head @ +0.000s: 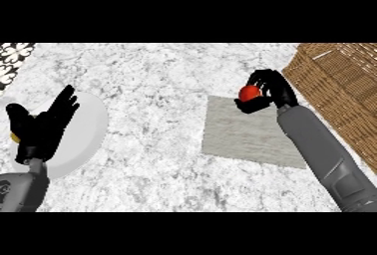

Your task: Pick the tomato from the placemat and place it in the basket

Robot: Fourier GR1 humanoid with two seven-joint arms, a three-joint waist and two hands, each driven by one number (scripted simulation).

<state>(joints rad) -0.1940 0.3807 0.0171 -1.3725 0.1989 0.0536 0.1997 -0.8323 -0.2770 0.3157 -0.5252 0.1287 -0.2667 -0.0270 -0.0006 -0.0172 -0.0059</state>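
Fingers and thumb of the black right hand (267, 92) were curled round the small round red tomato (250, 92), which showed at the hand's left side, partly hidden by the fingers. That tomato sat over the middle of the far edge of the pale grey rectangular placemat (247, 134), and whether it touched the mat or hung clear of it could not be told. Being nearly round, it showed no long axis, and no stem end was visible to say which way it pointed. The grey right forearm (324, 154) ran from the lower right edge up to the hand. Just right of the hand stood the brown woven wicker basket (346, 94), its near wall slanting along the view's right side. On the left, the black left hand (40, 124) rested open with fingers straight and up, in front of a round white plate (85, 129) on the grey-white marbled counter (162, 84).
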